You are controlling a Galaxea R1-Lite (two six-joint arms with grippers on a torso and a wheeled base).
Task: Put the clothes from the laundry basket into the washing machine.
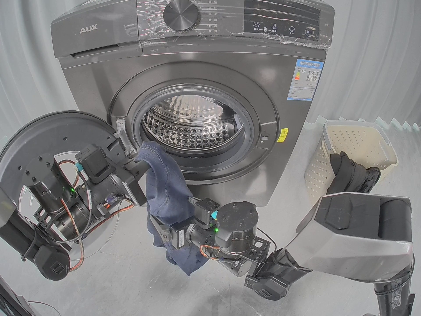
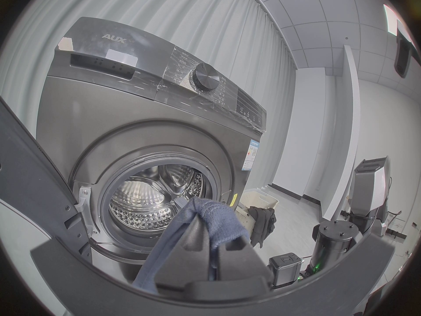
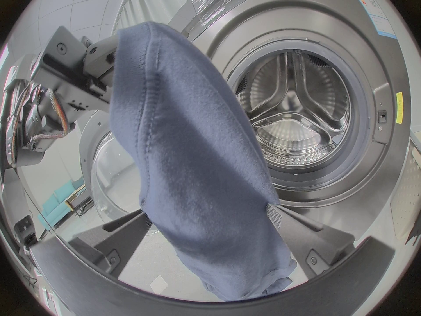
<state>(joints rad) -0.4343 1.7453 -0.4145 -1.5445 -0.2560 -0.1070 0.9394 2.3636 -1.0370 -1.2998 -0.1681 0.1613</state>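
Note:
A blue garment [image 1: 166, 185] hangs in front of the washing machine's open drum [image 1: 193, 119], just below its lower left rim. My left gripper [image 1: 142, 161] is shut on the garment's top edge, and the left wrist view shows the cloth [image 2: 219, 220] pinched in the left gripper [image 2: 215, 238]. Lower down, my right gripper [image 1: 160, 231] is open at the cloth's hanging part. In the right wrist view the garment [image 3: 193, 145] drapes between the spread fingers [image 3: 302, 233] of the right gripper [image 3: 208, 213]. A dark garment [image 1: 351, 172] hangs over the rim of the laundry basket [image 1: 351, 126].
The round machine door [image 1: 48, 132] stands swung open on the left, close behind my left arm. The cream basket sits on the floor to the right of the machine. Bare grey floor lies in front of the machine.

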